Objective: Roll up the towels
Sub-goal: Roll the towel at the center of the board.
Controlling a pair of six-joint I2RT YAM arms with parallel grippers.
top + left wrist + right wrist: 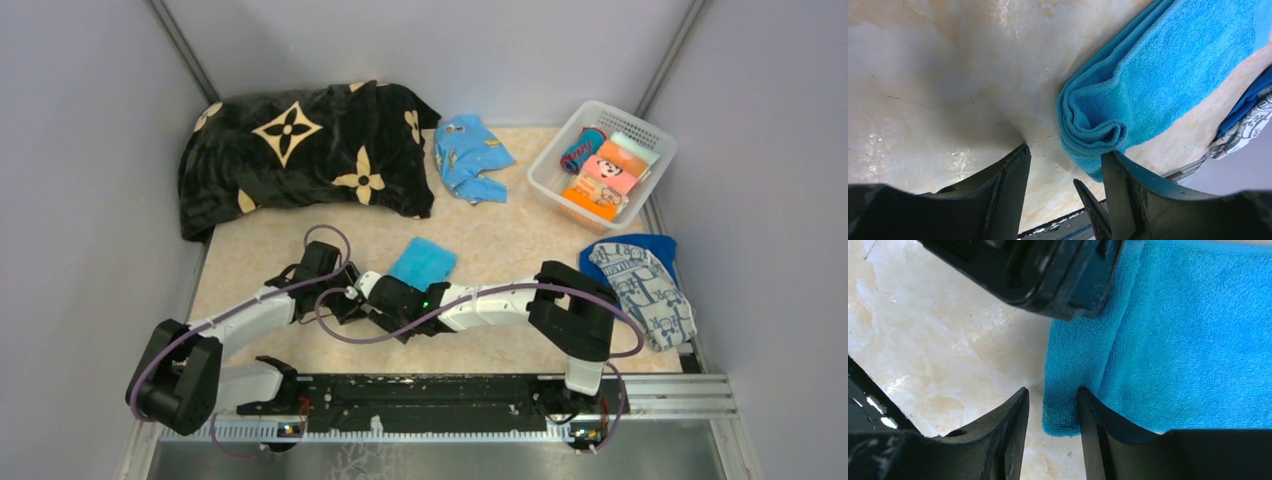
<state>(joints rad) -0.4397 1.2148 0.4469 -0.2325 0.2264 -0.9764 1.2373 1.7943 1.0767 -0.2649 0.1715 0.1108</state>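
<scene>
The small turquoise towel [423, 262] lies flat mid-table, its near-left end folded into a loose roll [1093, 125]. My left gripper [347, 297] is open at that end, and the roll sits just ahead of its right finger [1123, 195]. My right gripper [372, 292] is open, with the towel's edge [1063, 405] between its jaws, against the right finger [1093, 430] and apart from the left one. The white towel with dark-blue print [640, 290] lies on the royal-blue towel [650, 245] at the right edge.
The black blanket with cream flowers [300, 150] is heaped at the back left. A light-blue garment [470, 155] lies at the back middle. A white basket [560, 190] with rolled cloths stands at the back right. The left gripper's body [1048, 275] hangs close over the right wrist view.
</scene>
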